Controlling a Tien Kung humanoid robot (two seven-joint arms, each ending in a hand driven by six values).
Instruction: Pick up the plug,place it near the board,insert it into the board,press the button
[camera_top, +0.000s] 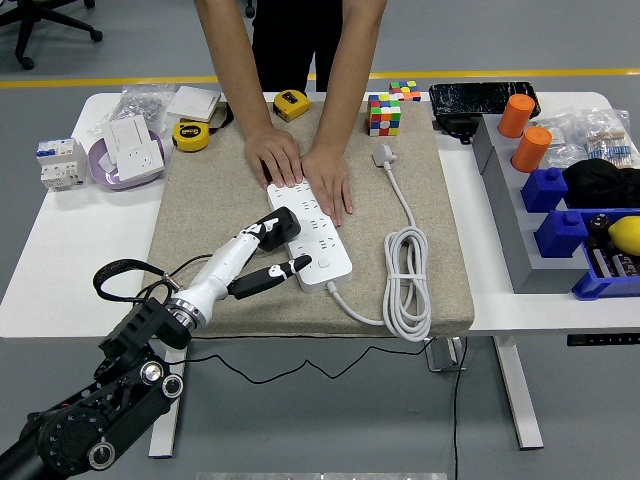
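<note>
My left hand (277, 246) reaches in from the lower left and is shut on the black plug (278, 227). The plug sits over the left side of the white power strip (326, 252), which lies slanted on the beige mat (200, 215). My black-tipped thumb (292, 266) points at the strip's near end, close to its button (323, 264). The plug's black cable (122, 270) loops back along my arm. At the strip's far end, a person's two hands (300, 168) press it flat. Whether the pins are in a socket is hidden.
The strip's white cord lies coiled (408, 282) on the mat's right, ending in a white plug (384, 155). Behind are a Rubik's cube (384, 114) and yellow tape measures (190, 135). A grey tray (500, 190), blue bins (560, 230) and orange cylinders (530, 148) stand at the right.
</note>
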